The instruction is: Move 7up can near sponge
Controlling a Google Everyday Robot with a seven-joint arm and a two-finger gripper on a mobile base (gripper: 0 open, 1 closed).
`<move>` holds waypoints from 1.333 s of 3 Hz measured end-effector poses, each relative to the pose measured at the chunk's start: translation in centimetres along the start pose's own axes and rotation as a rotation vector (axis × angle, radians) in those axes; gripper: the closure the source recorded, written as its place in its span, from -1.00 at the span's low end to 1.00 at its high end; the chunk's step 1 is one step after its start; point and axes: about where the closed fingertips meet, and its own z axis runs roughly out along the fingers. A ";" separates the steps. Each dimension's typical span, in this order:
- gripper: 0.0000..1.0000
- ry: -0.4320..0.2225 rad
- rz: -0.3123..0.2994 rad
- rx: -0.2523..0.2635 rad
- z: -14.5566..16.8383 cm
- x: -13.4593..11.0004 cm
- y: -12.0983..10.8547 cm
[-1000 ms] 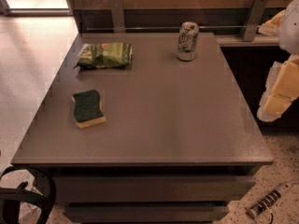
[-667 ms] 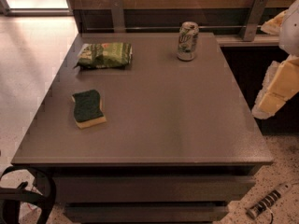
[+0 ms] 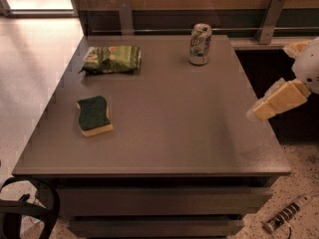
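Note:
The 7up can (image 3: pixel 200 44) stands upright near the far edge of the grey table (image 3: pixel 169 133), right of centre. The sponge (image 3: pixel 93 115), dark green on top with a yellow base, lies flat on the left part of the table, well apart from the can. My gripper (image 3: pixel 269 105) is at the right edge of the view, just over the table's right edge. It is to the right of the can and nearer to me, and it touches nothing.
A flat green snack bag (image 3: pixel 111 59) lies at the far left of the table. A rail with metal brackets (image 3: pixel 269 19) runs behind the table. A power strip (image 3: pixel 287 214) lies on the floor at the lower right.
My gripper has moved left and a little down, from beside the table's right side to just over its right edge. The can, sponge and bag have not moved.

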 end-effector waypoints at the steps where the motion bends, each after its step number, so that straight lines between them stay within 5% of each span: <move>1: -1.00 -0.158 0.073 0.072 1.8 -1.1 -2.5; 2: -1.00 -0.317 0.153 0.162 3.1 -2.6 -6.1; 3: -1.00 -0.380 0.182 0.260 2.6 -3.6 -8.8; 4: -1.00 -0.385 0.186 0.261 2.7 -3.8 -8.9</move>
